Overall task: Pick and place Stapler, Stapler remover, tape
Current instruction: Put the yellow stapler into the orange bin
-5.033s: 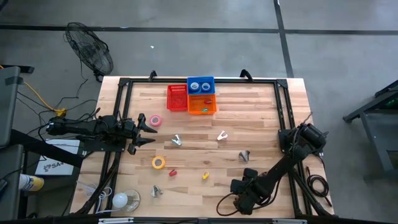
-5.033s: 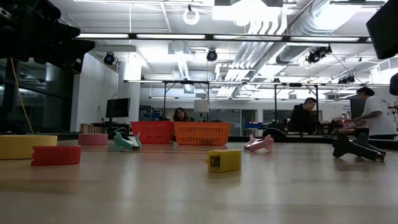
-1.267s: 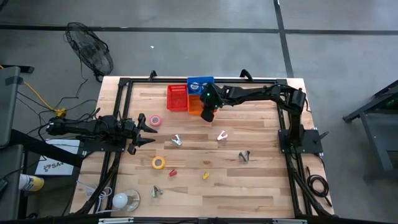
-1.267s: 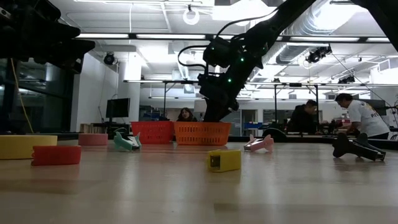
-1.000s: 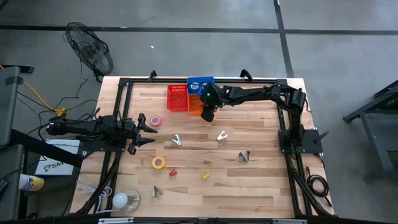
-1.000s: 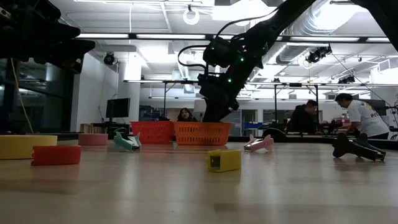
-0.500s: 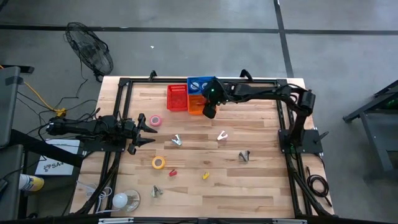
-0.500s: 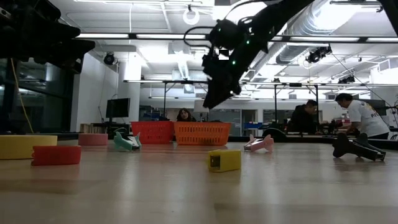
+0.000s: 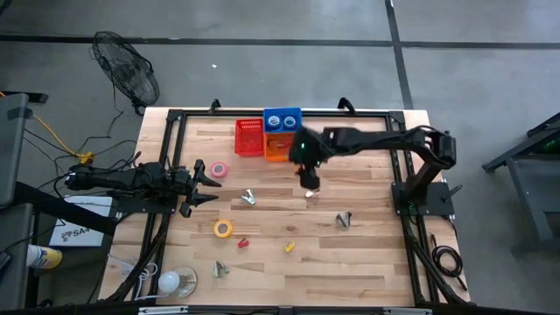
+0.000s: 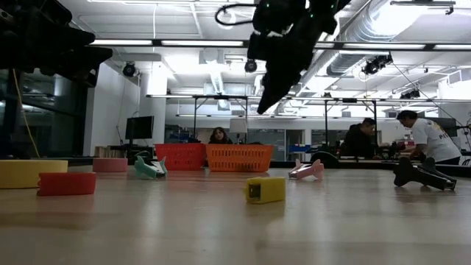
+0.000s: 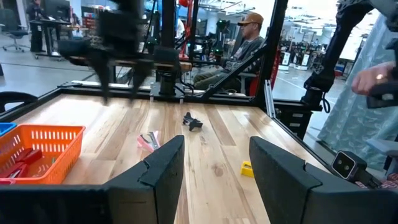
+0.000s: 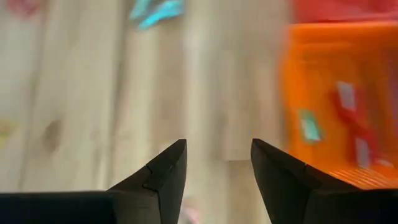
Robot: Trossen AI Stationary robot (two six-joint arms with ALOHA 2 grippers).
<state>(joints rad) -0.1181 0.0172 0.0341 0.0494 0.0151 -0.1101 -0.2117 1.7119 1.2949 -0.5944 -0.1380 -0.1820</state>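
Three baskets sit side by side near the far edge of the counter: a red basket, an orange basket just beside it, and a blue basket behind the orange one, touching it. A black frame runs along the counter's rim on the far, left and right sides.

The right claw hangs above the middle of the counter, just beyond the orange basket's near edge and over a pink staple remover; its jaws stand apart and hold nothing. The left claw waits at the left edge, jaws parted and empty, with a pink tape roll just beside it.

The rest of the task's things lie scattered on the near half: a teal staple remover, a yellow tape roll, a small red stapler, a small yellow stapler, a dark staple remover and another grey one near the front-left corner. The widest bare stretches of wood are the near right quarter and the strip between the baskets and the right rail.

A fan stands on the floor off the far-left corner. No writing on any item on the counter can be read.
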